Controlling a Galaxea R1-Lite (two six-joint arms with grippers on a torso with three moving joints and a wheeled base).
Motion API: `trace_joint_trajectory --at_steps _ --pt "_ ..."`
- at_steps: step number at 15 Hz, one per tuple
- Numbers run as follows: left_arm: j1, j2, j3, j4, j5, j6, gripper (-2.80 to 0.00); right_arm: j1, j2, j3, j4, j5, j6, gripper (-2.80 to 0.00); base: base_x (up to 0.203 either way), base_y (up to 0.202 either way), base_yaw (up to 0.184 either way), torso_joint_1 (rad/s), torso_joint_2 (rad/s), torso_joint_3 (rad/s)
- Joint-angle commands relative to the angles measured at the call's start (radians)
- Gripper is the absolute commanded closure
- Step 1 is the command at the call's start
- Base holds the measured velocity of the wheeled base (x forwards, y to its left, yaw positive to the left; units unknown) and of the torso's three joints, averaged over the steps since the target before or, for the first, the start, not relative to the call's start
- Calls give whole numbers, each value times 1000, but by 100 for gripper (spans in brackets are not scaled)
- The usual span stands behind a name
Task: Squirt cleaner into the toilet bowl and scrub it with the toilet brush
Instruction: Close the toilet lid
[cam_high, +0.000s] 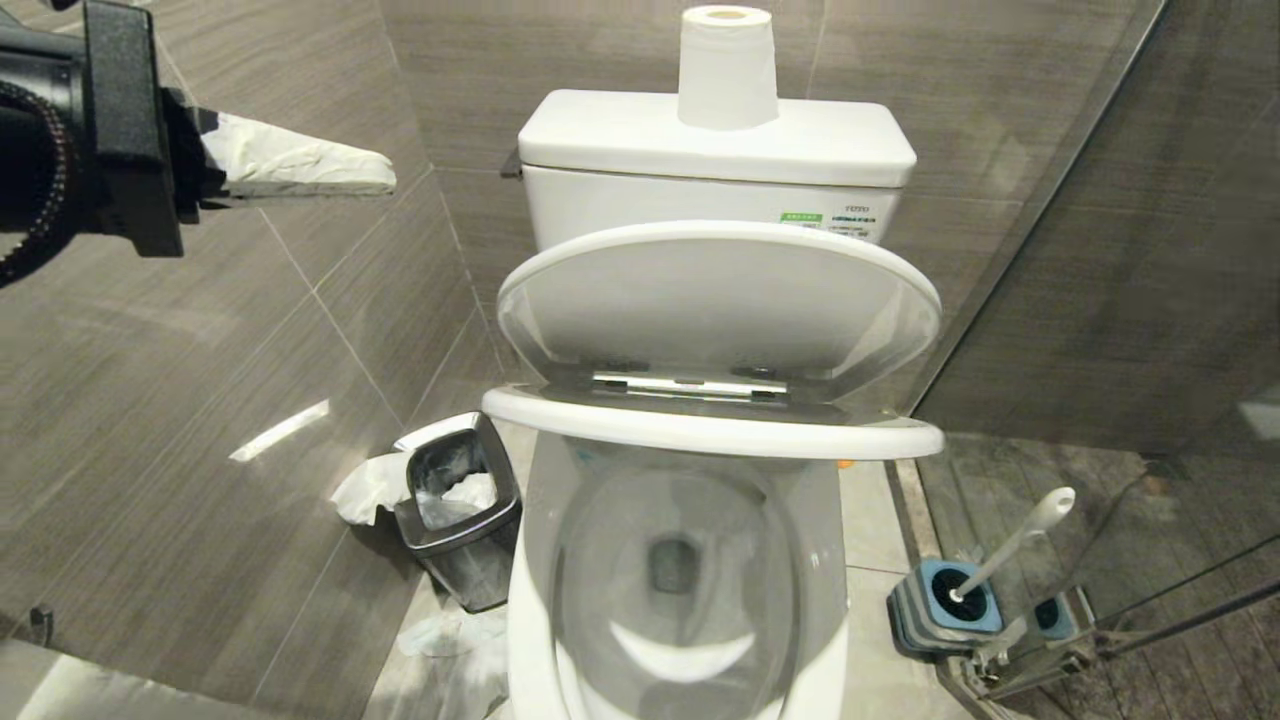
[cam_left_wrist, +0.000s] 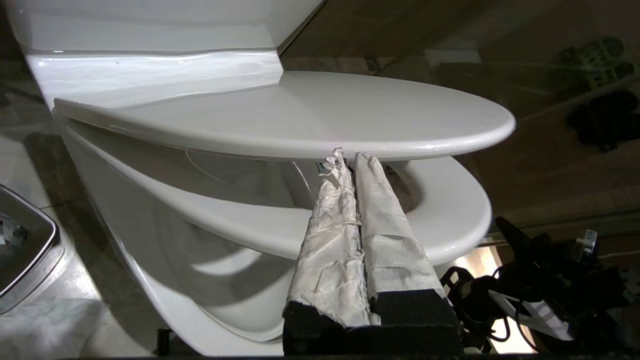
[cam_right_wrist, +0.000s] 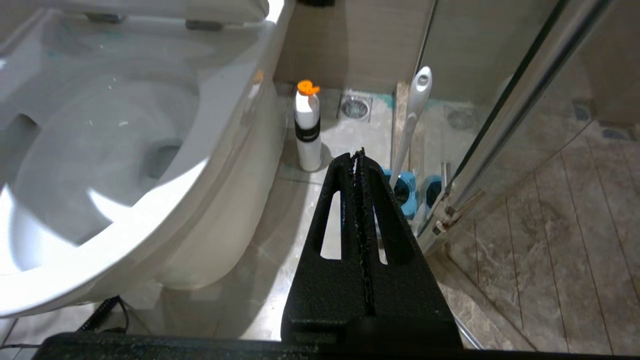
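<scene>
The white toilet bowl (cam_high: 530, 600) stands in the middle, with its seat (cam_high: 710, 428) and lid (cam_high: 720, 300) both tilted up. Faint turquoise cleaner tints the bowl's back rim (cam_right_wrist: 60, 47). The toilet brush (cam_high: 1012, 542) leans in its blue-topped holder (cam_high: 945, 605) on the floor to the right. High on the left, my left gripper (cam_high: 385, 185) is wrapped in white paper and shut on nothing. In its wrist view the tips (cam_left_wrist: 348, 157) line up under the lid's edge (cam_left_wrist: 400, 145). My black right gripper (cam_right_wrist: 359, 152) is shut and empty, low over the floor beside the bowl (cam_right_wrist: 150, 200).
A white bottle with an orange cap (cam_right_wrist: 307, 127) stands on the floor by the toilet. A steel waste bin (cam_high: 460, 510) with paper sits to the left, and a paper roll (cam_high: 727, 65) is on the tank. The glass shower door (cam_right_wrist: 500, 125) closes off the right.
</scene>
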Motion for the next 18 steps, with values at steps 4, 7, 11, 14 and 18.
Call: trace_joint_trajectory --at_steps 4,7,11,14,18 --pt "-3 -3 6 5 -2 -3 0 0 0 0 0 0 0 0 0 0 0 0 1 184" --pt "-39 1 6 98 22 -4 0 0 0 0 0 0 0 0 0 0 0 0 3 38" --pt "-69 50 -73 148 138 130 0 0 0 0 0 0 0 0 0 0 0 0 0 0" --pt "-80 162 -146 39 239 305 0 0 0 0 0 0 0 0 0 0 0 0 0 0" --pt "-95 311 -257 -18 289 438 0 0 0 0 0 0 0 0 0 0 0 0 0 0"
